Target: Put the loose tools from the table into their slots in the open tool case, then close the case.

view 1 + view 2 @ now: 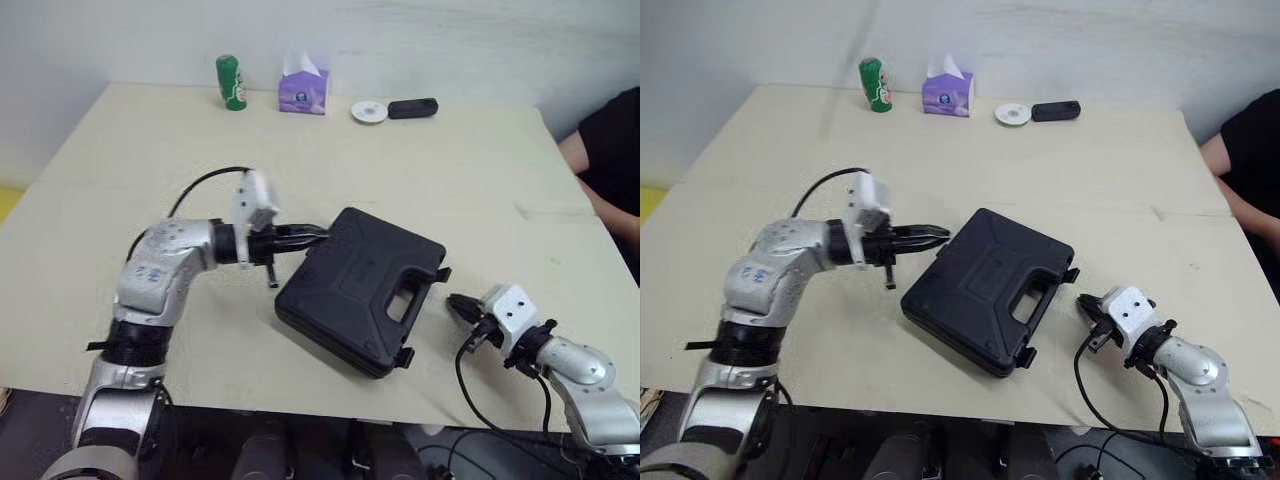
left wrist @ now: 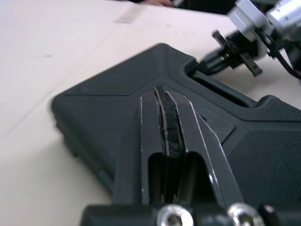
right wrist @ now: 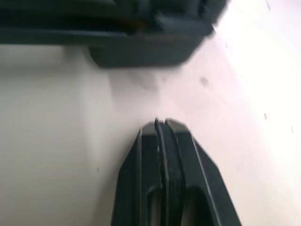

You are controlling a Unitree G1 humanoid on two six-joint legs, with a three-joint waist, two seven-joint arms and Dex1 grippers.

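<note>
Left eye view: one closed tool case (image 1: 360, 290), left gripper (image 1: 321, 232) and right gripper (image 1: 453, 302) with jaws pinched together.

You are working in a plain indoor test room, most likely a lab or office; the exact kind cannot be told. Note a broad beige table (image 1: 420, 170) set against a bare white wall (image 1: 450, 40) at 12 o'clock. Everyday items line the far edge: a green can (image 1: 231, 82) at 11 o'clock, a tissue box (image 1: 303, 92) at 12 o'clock, and a white disc (image 1: 369, 111) and a black device (image 1: 412, 108) at 1 o'clock. A person (image 1: 610, 150) sits at 2 o'clock.
</note>
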